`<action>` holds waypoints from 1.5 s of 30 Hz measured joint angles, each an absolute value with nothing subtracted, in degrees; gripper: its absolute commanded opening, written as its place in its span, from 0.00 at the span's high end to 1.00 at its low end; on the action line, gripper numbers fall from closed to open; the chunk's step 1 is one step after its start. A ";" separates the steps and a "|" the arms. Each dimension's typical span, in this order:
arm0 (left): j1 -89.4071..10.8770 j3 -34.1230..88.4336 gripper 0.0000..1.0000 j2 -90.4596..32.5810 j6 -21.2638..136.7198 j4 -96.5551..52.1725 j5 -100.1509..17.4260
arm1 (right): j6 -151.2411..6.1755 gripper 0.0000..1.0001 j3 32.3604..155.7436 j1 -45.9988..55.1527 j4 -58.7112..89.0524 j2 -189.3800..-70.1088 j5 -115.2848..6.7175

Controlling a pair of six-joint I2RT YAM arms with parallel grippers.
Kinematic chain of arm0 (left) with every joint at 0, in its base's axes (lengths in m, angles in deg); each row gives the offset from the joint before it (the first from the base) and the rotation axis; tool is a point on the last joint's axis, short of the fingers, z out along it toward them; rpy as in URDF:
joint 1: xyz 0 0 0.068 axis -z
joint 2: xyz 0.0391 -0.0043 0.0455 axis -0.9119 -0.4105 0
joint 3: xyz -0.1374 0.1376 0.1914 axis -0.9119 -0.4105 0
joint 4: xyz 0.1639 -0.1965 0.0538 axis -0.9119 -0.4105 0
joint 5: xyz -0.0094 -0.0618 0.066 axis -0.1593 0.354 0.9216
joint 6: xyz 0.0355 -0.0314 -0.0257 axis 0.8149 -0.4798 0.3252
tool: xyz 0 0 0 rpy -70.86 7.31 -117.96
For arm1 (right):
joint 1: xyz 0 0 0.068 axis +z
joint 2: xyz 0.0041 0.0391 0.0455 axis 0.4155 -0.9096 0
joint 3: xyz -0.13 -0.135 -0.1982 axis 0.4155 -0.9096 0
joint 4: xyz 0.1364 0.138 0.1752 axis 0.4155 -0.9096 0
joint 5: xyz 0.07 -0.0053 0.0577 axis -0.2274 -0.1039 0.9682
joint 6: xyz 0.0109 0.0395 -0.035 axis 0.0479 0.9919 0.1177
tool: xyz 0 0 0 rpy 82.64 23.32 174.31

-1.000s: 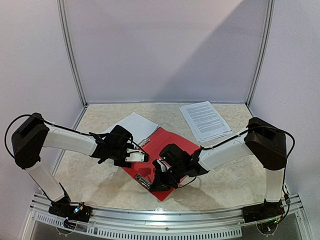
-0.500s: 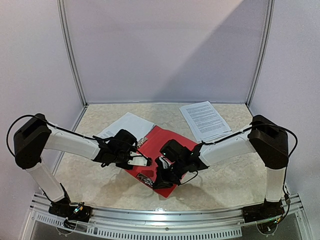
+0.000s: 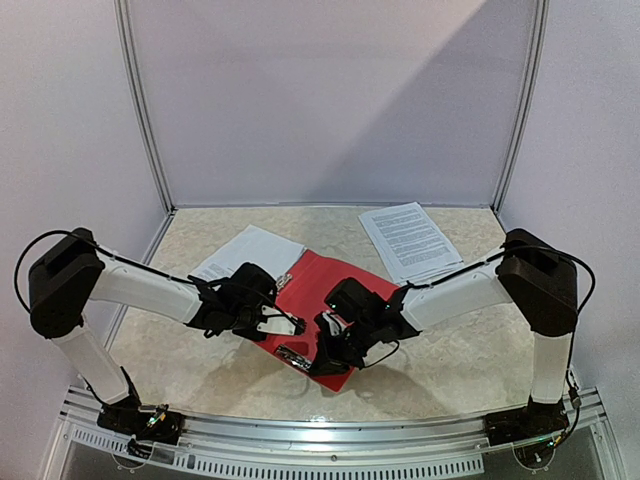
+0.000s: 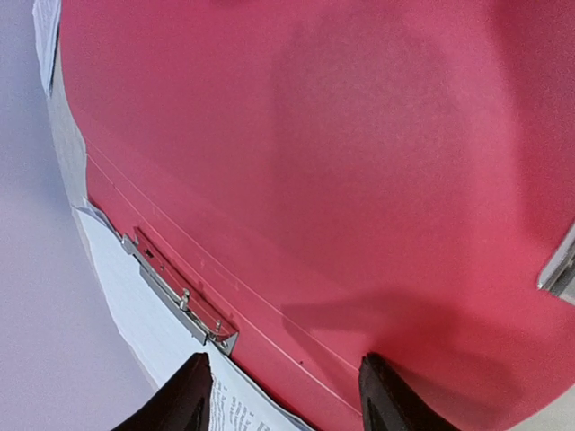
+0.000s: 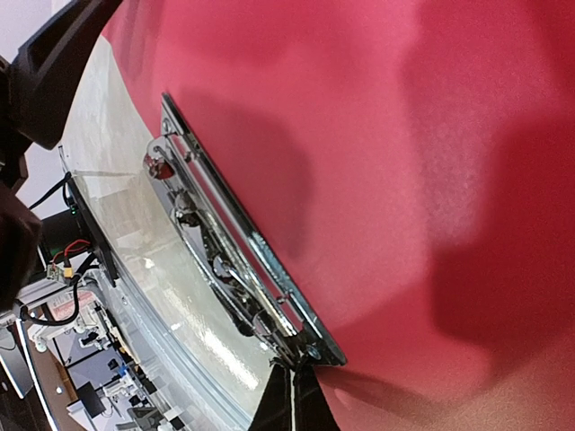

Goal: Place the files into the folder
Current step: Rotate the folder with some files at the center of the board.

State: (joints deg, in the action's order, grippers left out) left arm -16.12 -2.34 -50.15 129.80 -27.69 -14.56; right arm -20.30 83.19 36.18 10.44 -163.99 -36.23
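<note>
red plastic of the folder (image 3: 340,285) lies open at the middle of the tabletop (image 3: 460,350), and both of your tools are over its near end. your left tool (image 3: 294,323) hangs just above the folder's left edge, its fingers (image 4: 190,400) standing partly apart with nothing between them; just past them you see a silver clip (image 4: 180,298) on the red. your right tool (image 3: 322,360) is closed tight, its tips right at the end of a second clip (image 5: 238,260) by the folder's near edge; you cannot tell whether it pinches the cover. the files (image 3: 410,240) lie at the back right, well apart from both tools, and a loose sheet (image 3: 250,250) lies against the folder's far left side.
</note>
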 measured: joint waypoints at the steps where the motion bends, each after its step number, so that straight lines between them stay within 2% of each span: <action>1: -15.83 -2.60 0.42 -50.15 130.19 -27.32 -14.05 | -20.30 1.00 83.19 36.11 10.51 -164.06 -36.06; 12: -14.91 -4.90 0.42 -48.12 131.65 -24.15 -14.56 | -20.19 1.00 80.96 34.52 14.49 -164.28 -32.36; 20: -16.58 3.06 0.40 -47.83 130.76 -42.82 -29.11 | -20.43 0.99 80.94 33.43 14.95 -164.36 -32.01; 26: -16.71 4.59 0.42 -47.64 132.18 -52.70 -38.95 | -20.74 1.00 80.96 31.98 16.74 -164.73 -33.46; 31: -18.89 8.68 0.46 -51.05 131.63 -57.38 -41.11 | -20.74 1.00 80.83 31.57 17.74 -164.78 -34.57; 43: -23.22 14.91 0.47 -56.18 128.24 -63.67 -41.33 | -20.69 1.00 79.82 30.28 20.74 -164.80 -33.85; 45: -23.48 16.81 0.52 -57.82 128.00 -65.00 -41.44 | -20.59 1.00 79.76 29.95 21.09 -164.89 -33.63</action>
State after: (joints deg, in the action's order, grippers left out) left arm -23.48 16.81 -57.82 128.00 -65.00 -41.44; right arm -20.59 79.76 29.95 21.09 -164.89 -33.63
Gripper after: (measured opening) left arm 0.536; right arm 0.006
